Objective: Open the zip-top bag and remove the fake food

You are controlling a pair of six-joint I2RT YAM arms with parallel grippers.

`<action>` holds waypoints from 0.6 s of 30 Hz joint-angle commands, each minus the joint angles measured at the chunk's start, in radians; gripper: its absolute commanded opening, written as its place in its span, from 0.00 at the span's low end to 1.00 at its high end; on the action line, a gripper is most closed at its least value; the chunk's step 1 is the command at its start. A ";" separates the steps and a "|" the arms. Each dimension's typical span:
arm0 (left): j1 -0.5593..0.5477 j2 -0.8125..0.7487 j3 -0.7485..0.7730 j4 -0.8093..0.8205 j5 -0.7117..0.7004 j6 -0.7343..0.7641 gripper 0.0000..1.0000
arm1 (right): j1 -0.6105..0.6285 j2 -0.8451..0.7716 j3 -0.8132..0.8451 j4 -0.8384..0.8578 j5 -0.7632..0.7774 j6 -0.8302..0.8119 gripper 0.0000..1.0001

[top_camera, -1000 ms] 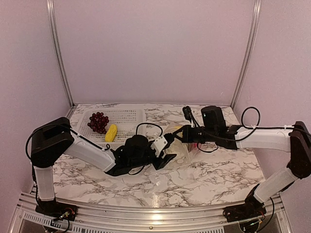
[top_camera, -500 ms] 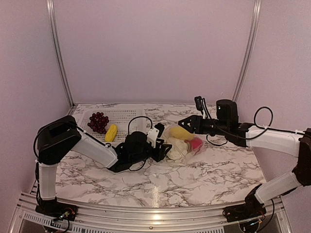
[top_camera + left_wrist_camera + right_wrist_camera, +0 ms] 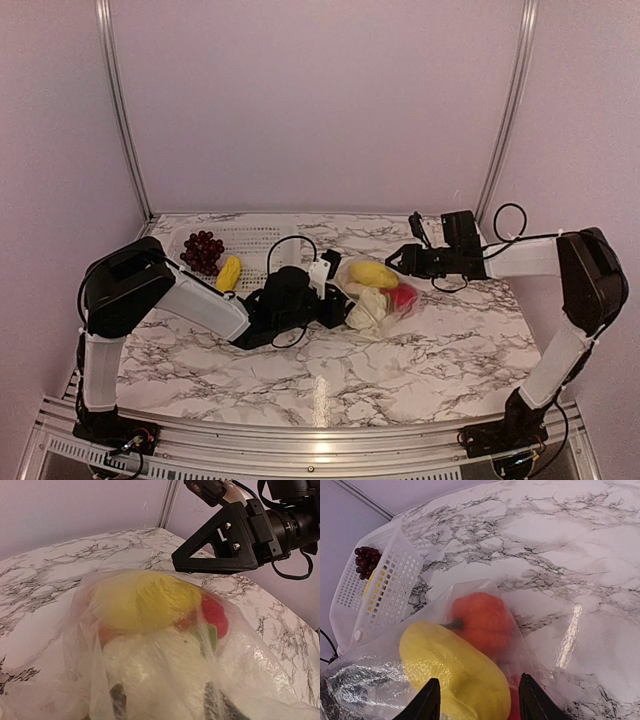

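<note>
Well open, right hand (image 3: 478, 678) hovers near zip-top bag (image 3: 436, 605)

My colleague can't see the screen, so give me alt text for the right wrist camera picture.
A clear zip-top bag holding a yellow piece and an orange-red piece of fake food lies on a marble table, with the right gripper open over it. A white basket at left holds purple grapes.
</note>
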 commanded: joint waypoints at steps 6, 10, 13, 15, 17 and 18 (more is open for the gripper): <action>0.018 0.034 0.023 -0.047 0.035 -0.026 0.56 | -0.011 0.161 0.124 0.011 -0.183 -0.049 0.51; 0.031 0.037 0.024 -0.046 0.046 -0.046 0.60 | -0.012 0.191 0.127 -0.003 -0.244 -0.047 0.37; 0.035 0.044 0.032 -0.052 0.060 -0.047 0.63 | -0.011 0.171 0.085 0.017 -0.273 -0.028 0.24; 0.036 0.045 0.037 -0.052 0.072 -0.050 0.64 | -0.011 0.150 0.049 0.026 -0.284 -0.019 0.19; 0.036 0.049 0.040 -0.048 0.084 -0.052 0.66 | -0.011 0.128 0.008 0.027 -0.300 -0.014 0.18; 0.036 0.051 0.044 -0.049 0.091 -0.053 0.67 | -0.011 0.115 -0.012 0.027 -0.307 -0.012 0.18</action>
